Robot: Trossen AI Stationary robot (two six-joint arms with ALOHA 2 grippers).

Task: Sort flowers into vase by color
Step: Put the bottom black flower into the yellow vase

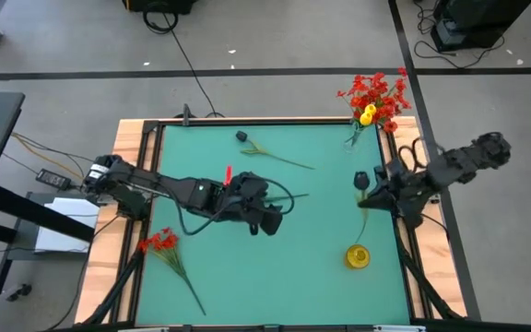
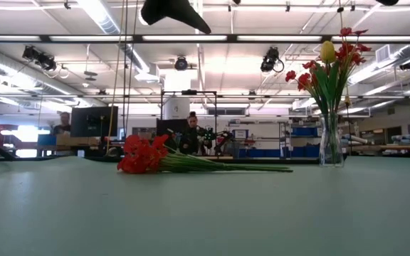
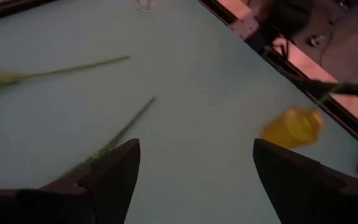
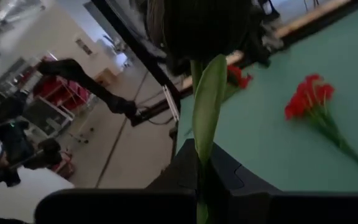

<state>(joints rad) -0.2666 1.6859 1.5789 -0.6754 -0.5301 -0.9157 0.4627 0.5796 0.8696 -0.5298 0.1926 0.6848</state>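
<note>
Worktop (image 1: 275, 267), green, in a workshop hall: left claw (image 3: 194, 171) open mid-surface; right claw (image 1: 369, 195) at the right edge gripping a dark-headed flower (image 1: 361, 179).

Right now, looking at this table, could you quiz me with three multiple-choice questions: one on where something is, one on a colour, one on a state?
1. Where is the glass vase?
A. far right corner of the green table
B. table's middle
C. near left corner

2. What colour is the cup near the right edge?
A. red
B. yellow
C. white

3. What is the right gripper doing?
A. open, empty
B. shut on the dark flower
C. shut on the vase

Answers: A, the high view shows it there; B, plainly yellow; B, its stem sits between the fingers.
</note>
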